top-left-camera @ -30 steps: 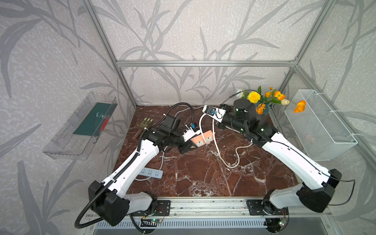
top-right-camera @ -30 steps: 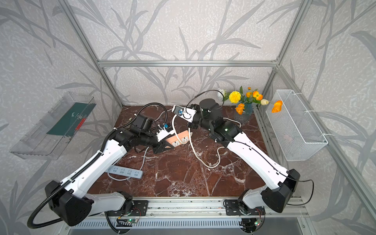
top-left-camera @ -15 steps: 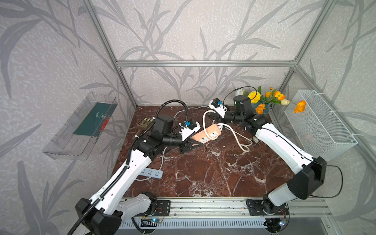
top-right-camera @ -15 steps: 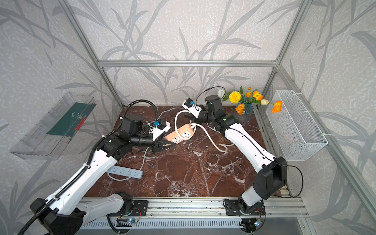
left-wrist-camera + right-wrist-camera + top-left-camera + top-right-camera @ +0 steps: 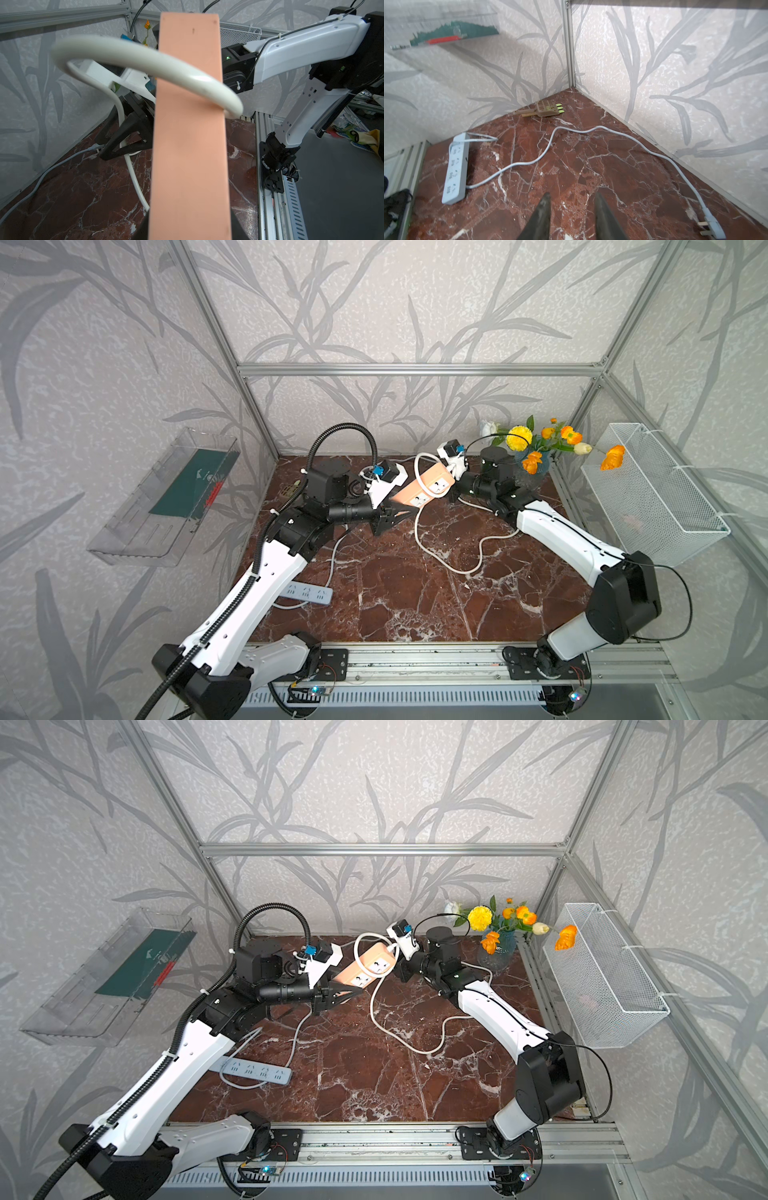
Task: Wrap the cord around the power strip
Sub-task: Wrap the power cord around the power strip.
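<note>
The power strip is up in the air, close to the vase of flowers, with its high end tipped toward the vase. My left gripper is squeezed tight on the low end, the end away from the vase. The cord goes once over the strip in a big loose ring near the vase end. The rest of it hangs down and curls on the table near the vase. My right gripper has its jaws apart with nothing in them. That is my worry: nothing is pulling the cord tight, so the ring could slide off the vase end and the wrap would be lost. The strip is held by one end only, so a hard tug on the cord might twist it out of the grip. My right arm is very close to the vase and could knock it over. The loose cord seems to run under that arm too, and could snag. The left arm is bent at the elbow, with its wrist lying flat and pointing toward the vase. The right arm is raised beside the vase, and its gripper points away from the vase.
</note>
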Robot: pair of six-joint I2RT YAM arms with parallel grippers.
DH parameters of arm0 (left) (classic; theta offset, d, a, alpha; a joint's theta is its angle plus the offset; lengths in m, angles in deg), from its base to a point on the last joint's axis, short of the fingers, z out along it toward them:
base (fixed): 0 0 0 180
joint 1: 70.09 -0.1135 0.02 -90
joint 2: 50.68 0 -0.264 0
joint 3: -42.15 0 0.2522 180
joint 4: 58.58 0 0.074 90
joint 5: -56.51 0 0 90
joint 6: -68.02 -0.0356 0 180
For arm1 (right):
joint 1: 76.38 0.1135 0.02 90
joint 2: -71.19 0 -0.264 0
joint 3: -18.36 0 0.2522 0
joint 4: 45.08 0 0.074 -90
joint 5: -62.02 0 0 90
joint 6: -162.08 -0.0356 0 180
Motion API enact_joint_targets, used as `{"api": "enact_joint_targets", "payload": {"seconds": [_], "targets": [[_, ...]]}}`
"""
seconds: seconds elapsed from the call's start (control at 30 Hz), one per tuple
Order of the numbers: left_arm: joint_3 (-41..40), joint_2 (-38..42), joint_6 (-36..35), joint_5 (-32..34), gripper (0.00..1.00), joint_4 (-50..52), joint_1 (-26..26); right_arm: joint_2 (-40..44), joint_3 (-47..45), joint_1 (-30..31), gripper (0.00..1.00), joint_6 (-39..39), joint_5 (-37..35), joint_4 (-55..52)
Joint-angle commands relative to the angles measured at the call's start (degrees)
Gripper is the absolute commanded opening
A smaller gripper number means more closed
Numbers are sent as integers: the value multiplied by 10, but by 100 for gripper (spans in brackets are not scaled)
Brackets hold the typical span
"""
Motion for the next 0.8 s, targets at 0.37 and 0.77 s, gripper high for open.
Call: {"api": "enact_joint_targets", "payload": {"seconds": [0.37, 0.77], "targets": [[77, -21, 59, 31, 0, -69, -1, -106, -97, 75, 56, -213, -207, 246], [87, -39, 59, 87, 0, -53, -9, -159, -126, 118, 63, -247, -298, 283]]}}
